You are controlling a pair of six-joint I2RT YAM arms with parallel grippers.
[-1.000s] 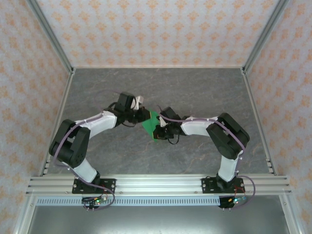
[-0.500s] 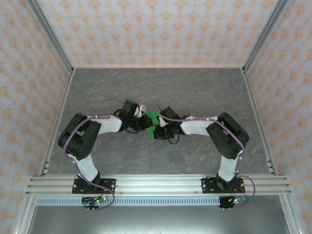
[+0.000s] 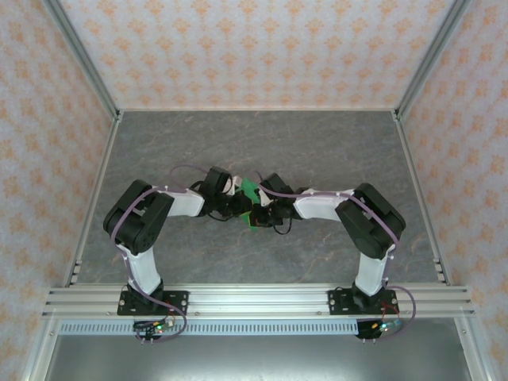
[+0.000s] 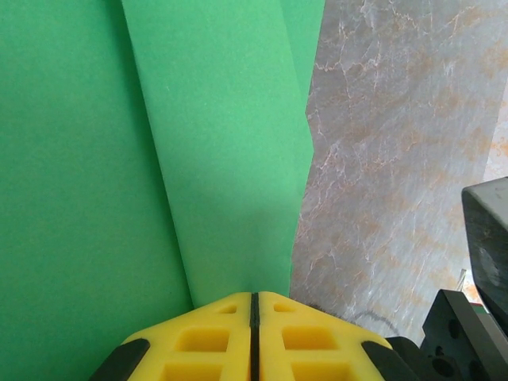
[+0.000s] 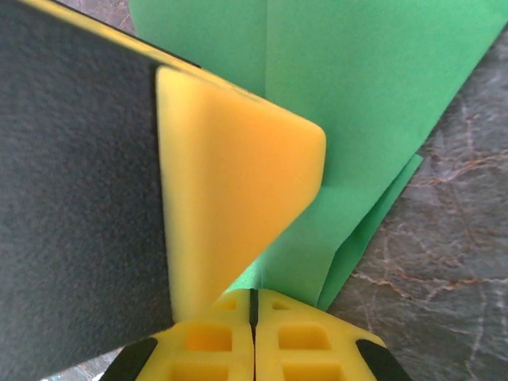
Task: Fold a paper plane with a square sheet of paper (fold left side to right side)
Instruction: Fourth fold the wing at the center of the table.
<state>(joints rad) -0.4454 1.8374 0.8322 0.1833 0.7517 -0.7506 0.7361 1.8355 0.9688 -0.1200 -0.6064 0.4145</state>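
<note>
Meeting at the middle of the table (image 3: 317, 143), the two arms reach inward from either side, and the green paper (image 3: 251, 193) sits between their wrists, largely covered by them in the top view. The left gripper (image 3: 241, 208) comes in from the left and the right gripper (image 3: 260, 214) from the right, their tips almost touching over the paper. In the left wrist view the left gripper (image 4: 254, 295) has its yellow fingers pressed together with only a thin seam between them, and a long folded flap of the paper (image 4: 222, 159) narrows down into the tips, so it is pinched on the paper's edge. That flap lies over a wider green layer on the left, with a straight crease between them, and the grey marbled table (image 4: 381, 159) shows to the right. In the right wrist view the right gripper (image 5: 254, 292) also has its fingers together, with the tips right at the paper (image 5: 357, 95); I cannot tell whether any layer is caught between them. Just beside its tips, one of the left gripper's yellow fingers (image 5: 238, 182) slants across the paper. Two overlapping green layers show there, their edges stepped near the table (image 5: 444, 238).
</note>
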